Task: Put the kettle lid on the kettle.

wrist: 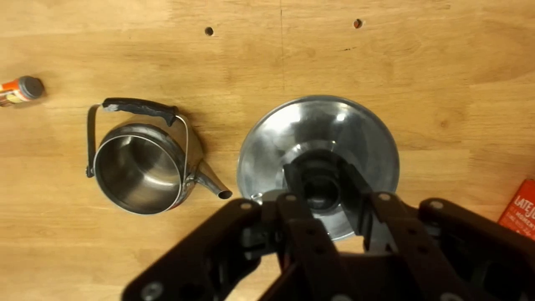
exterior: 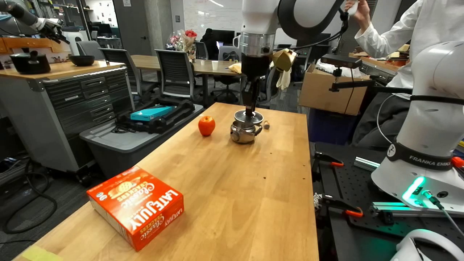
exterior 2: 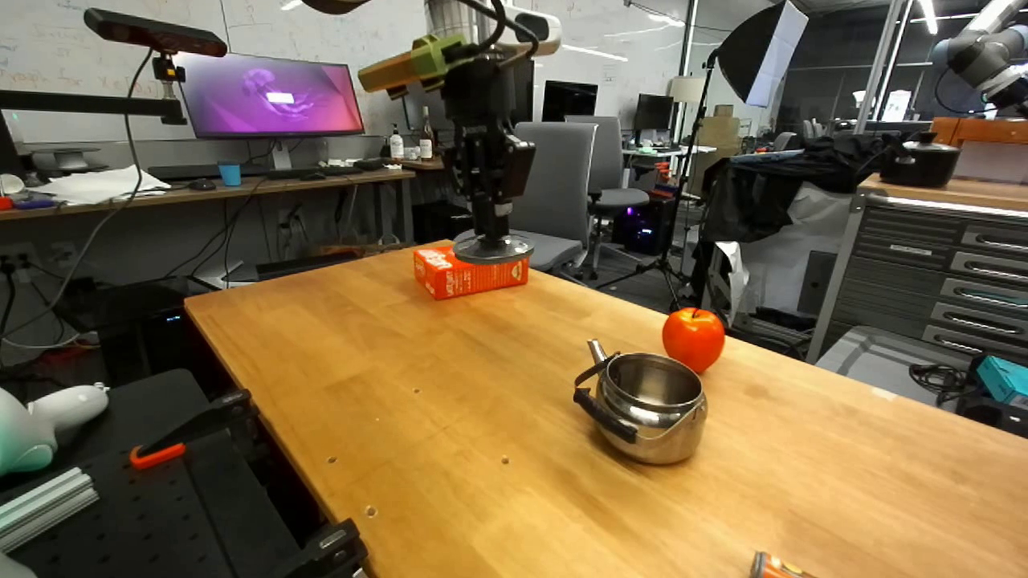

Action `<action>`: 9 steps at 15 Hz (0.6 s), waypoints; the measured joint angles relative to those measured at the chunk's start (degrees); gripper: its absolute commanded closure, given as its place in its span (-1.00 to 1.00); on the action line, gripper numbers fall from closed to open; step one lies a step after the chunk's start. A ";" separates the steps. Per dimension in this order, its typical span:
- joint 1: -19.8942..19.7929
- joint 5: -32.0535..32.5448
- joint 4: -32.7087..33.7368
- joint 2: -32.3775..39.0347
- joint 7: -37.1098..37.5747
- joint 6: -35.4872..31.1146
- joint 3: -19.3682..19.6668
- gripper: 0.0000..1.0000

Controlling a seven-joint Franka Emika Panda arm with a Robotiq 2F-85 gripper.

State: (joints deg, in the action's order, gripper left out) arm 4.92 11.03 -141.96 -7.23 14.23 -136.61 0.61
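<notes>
The kettle lid is a silvery round disc with a black knob, seen in the wrist view [wrist: 271, 138] and in both exterior views [exterior: 256, 116] [exterior 2: 514, 250]. My gripper [wrist: 317, 175] is shut on its knob and holds the lid level in the air; it also shows in both exterior views [exterior: 250, 108] [exterior 2: 491, 226]. The kettle [exterior 2: 662, 441] stands upright and open on the table, its black handle folded to one side. In the wrist view the kettle [wrist: 182, 129] is left of the lid, its spout pointing toward the lid's side. It also shows in an exterior view [exterior: 242, 134].
A red apple [exterior 2: 694, 339] stands beside the kettle. A small orange cylinder [wrist: 20, 90] lies near the kettle, on the side away from the lid. An orange cracker box [exterior: 137, 206] lies at the table's other end. A person [exterior: 409, 21] stands near the robot base.
</notes>
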 measured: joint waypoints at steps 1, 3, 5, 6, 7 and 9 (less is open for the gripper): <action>-0.61 0.00 0.02 -0.73 0.00 0.57 0.00 0.86; -1.96 0.00 0.09 -2.05 -0.03 1.47 0.00 0.86; -3.40 0.00 0.17 -3.12 -0.06 2.06 0.01 0.86; -4.11 0.00 0.22 -3.55 -0.08 2.25 0.02 0.86; -4.82 0.00 0.29 -3.91 -0.09 2.38 0.04 0.86; -6.14 0.00 0.53 -4.35 -0.19 2.49 0.14 0.86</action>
State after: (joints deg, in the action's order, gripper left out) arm -1.22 11.03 -141.44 -11.58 14.04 -134.12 0.75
